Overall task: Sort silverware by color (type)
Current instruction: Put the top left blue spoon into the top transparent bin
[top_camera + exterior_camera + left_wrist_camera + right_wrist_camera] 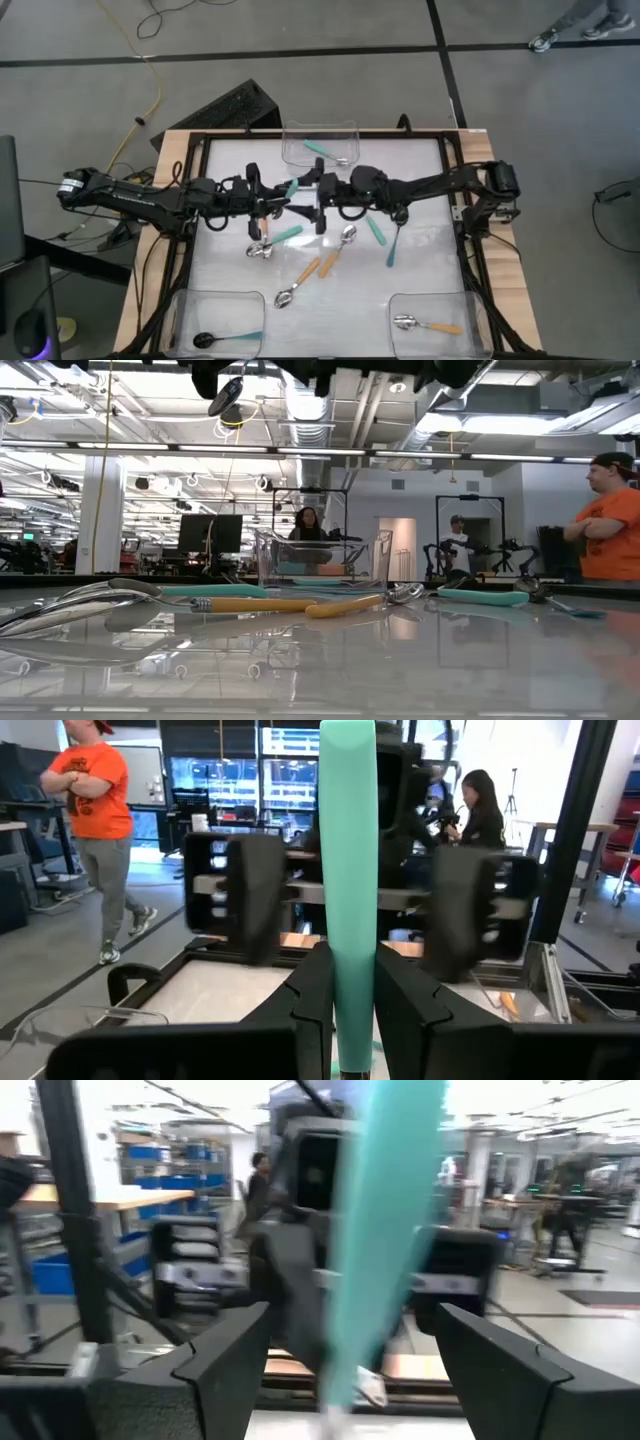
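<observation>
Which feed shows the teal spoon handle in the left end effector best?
Left wrist view: the teal handle stands upright, clamped between its fingers. Right wrist shows it blurred, high view only a sliver, low view nothing.

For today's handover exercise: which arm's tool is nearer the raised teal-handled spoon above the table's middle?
Left. The left tool is shut on the raised teal-handled spoon, gripping its handle. The right tool faces it with fingers open on either side of the handle, not touching.
</observation>
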Controlling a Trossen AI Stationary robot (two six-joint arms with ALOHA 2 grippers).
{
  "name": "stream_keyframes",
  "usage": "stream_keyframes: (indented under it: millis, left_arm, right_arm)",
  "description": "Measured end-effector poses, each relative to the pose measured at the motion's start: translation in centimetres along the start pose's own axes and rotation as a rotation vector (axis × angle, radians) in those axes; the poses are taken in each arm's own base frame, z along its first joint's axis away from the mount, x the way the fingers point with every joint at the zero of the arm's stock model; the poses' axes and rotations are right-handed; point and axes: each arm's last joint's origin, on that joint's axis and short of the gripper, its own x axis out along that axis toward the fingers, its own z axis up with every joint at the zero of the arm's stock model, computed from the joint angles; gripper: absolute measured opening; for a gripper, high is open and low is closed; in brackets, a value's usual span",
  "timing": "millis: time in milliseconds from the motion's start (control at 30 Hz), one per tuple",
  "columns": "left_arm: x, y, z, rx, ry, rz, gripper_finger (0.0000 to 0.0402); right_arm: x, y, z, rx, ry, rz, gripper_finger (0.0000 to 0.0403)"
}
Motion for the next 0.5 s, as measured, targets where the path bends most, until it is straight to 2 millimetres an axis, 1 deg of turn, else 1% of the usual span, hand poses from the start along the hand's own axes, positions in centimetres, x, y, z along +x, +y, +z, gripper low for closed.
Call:
stream_keyframes:
  millis: [167,300,400,500]
  left_arm:
    - [0.0,0.0,0.0,-0.001,0.003,0.001,0.0038]
    - [0.0,0.0,-0.1,-0.006,0.012,0.001,0.004]
    - [0.0,0.0,-0.1,-0.007,0.01,0.001,0.0041]
    - [0.0,0.0,-0.1,-0.007,0.011,0.001,0.0042]
  right_arm:
    - [0.4,0.0,0.8,0.002,0.025,0.007,0.0309]
    - [0.3,-0.1,1.1,0.001,0.021,0.003,0.0306]
    - [0.2,0.0,1.6,0.002,0.007,0.006,0.0296]
    - [0.2,0.0,1.5,0.009,0.014,0.005,0.0276]
